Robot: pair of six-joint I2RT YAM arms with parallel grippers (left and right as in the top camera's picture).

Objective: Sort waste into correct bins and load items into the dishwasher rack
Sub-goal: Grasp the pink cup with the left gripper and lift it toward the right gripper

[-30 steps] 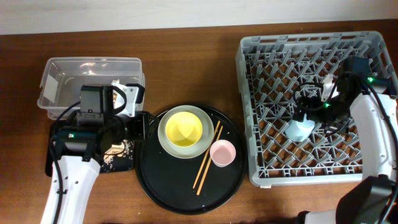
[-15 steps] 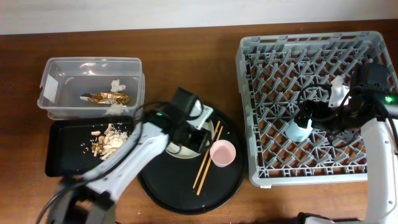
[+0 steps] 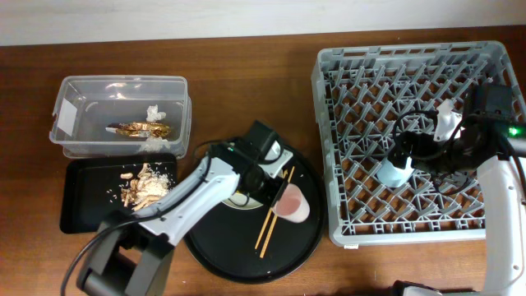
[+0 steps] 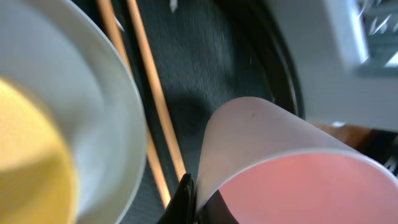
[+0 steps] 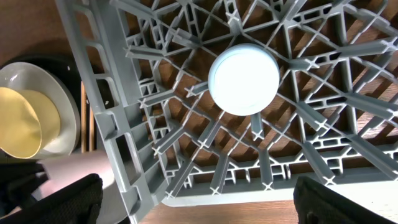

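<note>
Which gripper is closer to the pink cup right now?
Left. The left gripper is right against the pink cup over the round tray; the right gripper hangs over the dishwasher rack, by the blue cup.

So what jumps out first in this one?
The large square grey plastic dishwasher rack fills the right side, with a small blue cup upside down on its grid floor. At centre, the left arm reaches over the round black tray to a small pink cup beside thin wooden chopsticks.

White links (image 3: pixel 191 200), black joints (image 3: pixel 261 141), cables (image 3: pixel 80 265) — green lights (image 3: pixel 514 130)
</note>
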